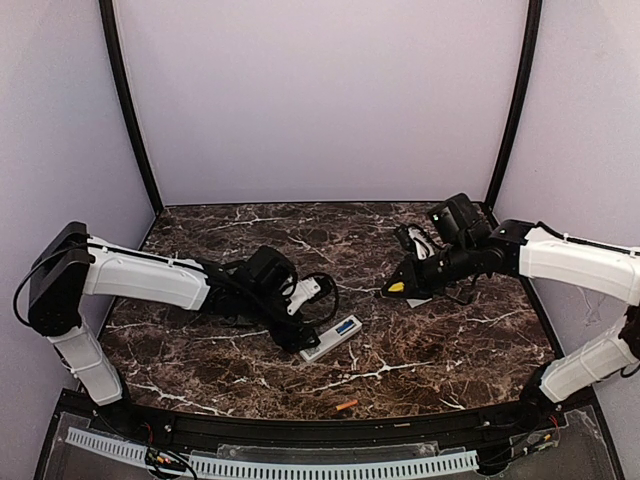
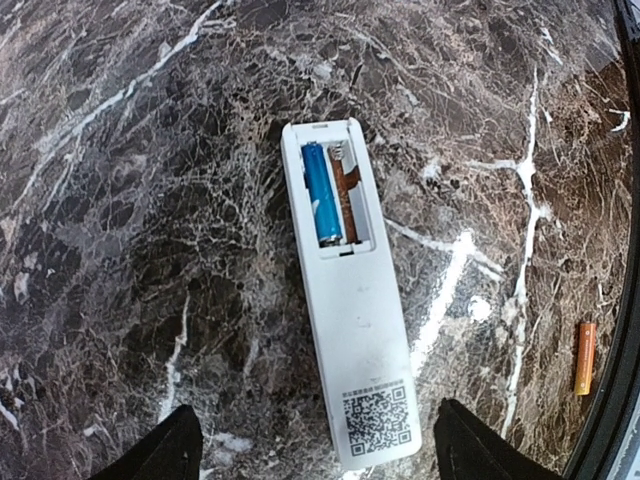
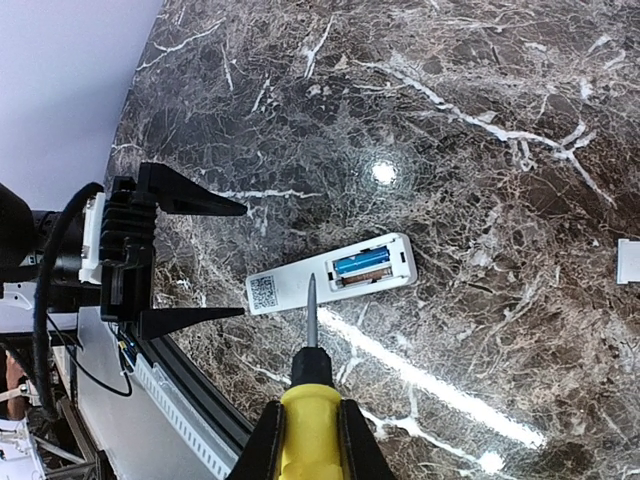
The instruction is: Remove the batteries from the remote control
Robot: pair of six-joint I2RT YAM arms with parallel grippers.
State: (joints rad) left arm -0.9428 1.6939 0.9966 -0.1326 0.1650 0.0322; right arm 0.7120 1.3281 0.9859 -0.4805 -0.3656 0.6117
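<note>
so the remote control [image 2: 356, 340] is lying button-side down on the table [image 2: 120, 200], long axis running straight away from the left pincer [image 2: 318, 408]; that pincer is wide open but closing, with nothing in it, its fingers showing either side of the QR-code end, so the left arm is the nearer one; only the blue battery [image 2: 322, 207] is being carried in the open battery compartment [image 2: 346, 195]; the orange battery [image 2: 585, 357] is lying loose, well apart; a yellow-handled screwdriver [image 3: 304, 410] is being gripped tight by the right pincer [image 3: 308, 440]
</note>
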